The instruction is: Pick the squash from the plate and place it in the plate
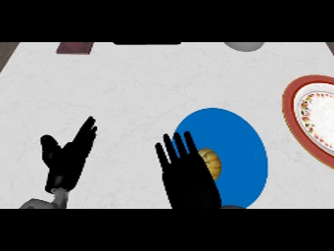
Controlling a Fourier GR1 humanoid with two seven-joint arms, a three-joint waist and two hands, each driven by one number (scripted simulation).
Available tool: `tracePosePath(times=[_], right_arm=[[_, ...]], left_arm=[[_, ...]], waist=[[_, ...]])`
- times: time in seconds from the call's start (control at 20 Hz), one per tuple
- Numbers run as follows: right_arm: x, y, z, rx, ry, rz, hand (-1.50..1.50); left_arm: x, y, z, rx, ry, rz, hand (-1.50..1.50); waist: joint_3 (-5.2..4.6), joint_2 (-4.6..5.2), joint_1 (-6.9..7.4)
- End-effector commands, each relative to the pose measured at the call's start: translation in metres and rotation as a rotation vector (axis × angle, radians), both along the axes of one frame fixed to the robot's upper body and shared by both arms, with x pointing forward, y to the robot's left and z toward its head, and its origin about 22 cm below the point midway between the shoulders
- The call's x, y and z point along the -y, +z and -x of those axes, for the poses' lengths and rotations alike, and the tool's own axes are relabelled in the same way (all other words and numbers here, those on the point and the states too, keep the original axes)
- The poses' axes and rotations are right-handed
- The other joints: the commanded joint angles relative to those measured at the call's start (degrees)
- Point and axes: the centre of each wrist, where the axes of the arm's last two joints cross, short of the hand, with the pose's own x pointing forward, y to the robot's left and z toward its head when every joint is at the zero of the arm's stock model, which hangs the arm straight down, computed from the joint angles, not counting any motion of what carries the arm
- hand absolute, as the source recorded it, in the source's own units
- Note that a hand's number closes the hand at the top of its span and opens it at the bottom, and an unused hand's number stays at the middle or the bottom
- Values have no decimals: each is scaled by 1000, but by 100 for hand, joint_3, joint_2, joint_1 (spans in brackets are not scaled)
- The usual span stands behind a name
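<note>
At the far left the left hand (pixel 68 154) rests low over the white counter (pixel 140 93), fingers straight and spread, holding nothing. A dark red object (pixel 76 47) lies at the counter's back edge. Right of centre is the blue plate (pixel 242 142), with the squash (pixel 211 163) lying on its left part. The right hand (pixel 187 176) hovers over the plate's left edge, fingers straight and apart, covering part of the squash; contact is hard to judge, though nothing seems gripped. A grey round object (pixel 244 45) sits at the back. At the far right a red-rimmed white plate (pixel 292 100) carries nothing.
</note>
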Motion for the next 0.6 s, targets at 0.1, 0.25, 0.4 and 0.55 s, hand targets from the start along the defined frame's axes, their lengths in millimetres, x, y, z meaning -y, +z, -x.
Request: tracePosePath(times=[0.1, 0.25, 0.4, 0.55], right_arm=[[9, -20, -14, 66, -91, 115, -150], [16, -7, 5, 94, -93, 120, -150], [-3, -25, -13, 96, -104, 150, -150], [14, -40, -30, 75, -100, 185, -150]], left_arm=[[4, -7, 18, -36, -6, -2, 0], [9, -8, 3, -39, -1, 2, 0], [-4, -17, 12, -37, 9, -13, 0], [5, -9, 12, -43, -2, -4, 0]], waist=[[-23, 22, 20], [-24, 17, -34], [-24, 26, 14], [-22, 28, 27]])
